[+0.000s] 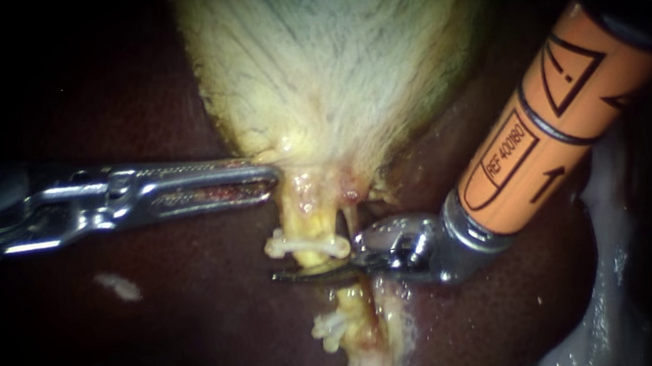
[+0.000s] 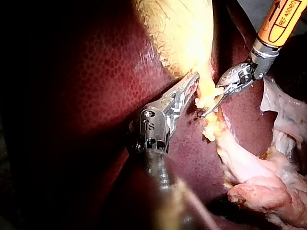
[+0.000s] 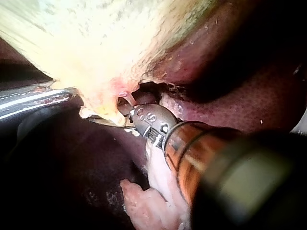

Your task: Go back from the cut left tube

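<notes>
The pale yellow gallbladder (image 1: pixel 325 48) hangs over the dark red liver (image 1: pixel 191 310). From its neck a yellow tube (image 1: pixel 306 211) runs down and carries a white clip (image 1: pixel 309 244). Below a gap the lower stump (image 1: pixel 352 301) carries another white clip (image 1: pixel 330 325). My right instrument (image 1: pixel 292 276), on an orange shaft, lays its thin dark blades together across that gap, pointing left. My left instrument (image 1: pixel 262 179) is shut on the gallbladder's lower edge beside the neck. The left wrist view shows the left jaws (image 2: pixel 192 82) at the yellow tissue and the blades (image 2: pixel 208 111) just beside them.
A thin second strand (image 1: pixel 349 220) runs down beside the tube, right above the right instrument's wrist. Whitish loose tissue (image 1: pixel 605 255) lies at the right, under the orange shaft. Pink fatty tissue (image 2: pixel 259 182) lies beyond the lower stump.
</notes>
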`<state>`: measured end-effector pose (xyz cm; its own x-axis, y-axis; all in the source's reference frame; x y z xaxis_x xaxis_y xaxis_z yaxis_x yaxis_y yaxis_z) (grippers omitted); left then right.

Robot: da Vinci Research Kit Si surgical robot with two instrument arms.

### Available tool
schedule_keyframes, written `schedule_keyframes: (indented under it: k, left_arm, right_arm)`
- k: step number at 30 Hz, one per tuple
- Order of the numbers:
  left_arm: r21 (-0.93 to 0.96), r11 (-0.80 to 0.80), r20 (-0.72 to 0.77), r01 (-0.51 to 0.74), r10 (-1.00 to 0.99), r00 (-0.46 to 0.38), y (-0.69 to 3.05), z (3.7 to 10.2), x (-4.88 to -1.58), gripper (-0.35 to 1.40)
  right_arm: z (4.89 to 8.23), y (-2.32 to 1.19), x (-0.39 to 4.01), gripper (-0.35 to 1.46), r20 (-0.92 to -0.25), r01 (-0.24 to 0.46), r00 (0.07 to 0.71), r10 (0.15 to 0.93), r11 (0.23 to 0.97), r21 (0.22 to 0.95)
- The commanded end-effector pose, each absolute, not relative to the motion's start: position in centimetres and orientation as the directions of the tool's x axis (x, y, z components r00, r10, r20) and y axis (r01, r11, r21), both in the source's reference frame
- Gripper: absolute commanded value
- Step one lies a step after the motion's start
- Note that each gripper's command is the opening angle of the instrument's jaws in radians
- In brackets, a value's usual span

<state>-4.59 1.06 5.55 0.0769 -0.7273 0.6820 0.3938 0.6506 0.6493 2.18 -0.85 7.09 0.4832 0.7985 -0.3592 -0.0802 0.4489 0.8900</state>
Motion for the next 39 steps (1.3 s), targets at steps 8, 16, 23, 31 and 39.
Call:
schedule_keyframes:
  k: [8, 16, 23, 31, 39]
  left_arm:
    - [0.649, 0.65, 0.682, 0.394, -0.727, 0.077, 1.06, 5.55, -4.59, -0.35]
    - [0.649, 0.65, 0.682, 0.394, -0.727, 0.077, 1.06, 5.55, -4.59, -0.35]
    - [0.65, 0.65, 0.682, 0.394, -0.727, 0.077, 1.06, 5.55, -4.59, -0.35]
    - [0.65, 0.65, 0.682, 0.394, -0.727, 0.077, 1.06, 5.55, -4.58, -0.35]
    - [0.65, 0.65, 0.682, 0.394, -0.727, 0.077, 1.06, 5.55, -4.59, -0.35]
  right_arm:
    - [7.16, -0.84, 2.14, -0.35, -0.362, -0.079, 0.484, 0.797, 0.451, 0.889]
    - [7.18, -0.83, 2.14, -0.35, -0.373, -0.072, 0.485, 0.791, 0.461, 0.884]
    - [7.19, -0.86, 2.13, -0.21, -0.423, -0.043, 0.487, 0.765, 0.504, 0.863]
    - [7.2, -0.87, 2.12, 0.74, -0.469, -0.018, 0.457, 0.755, 0.536, 0.844]
    - [7.2, -0.86, 2.12, 0.84, -0.485, -0.008, 0.452, 0.748, 0.548, 0.837]
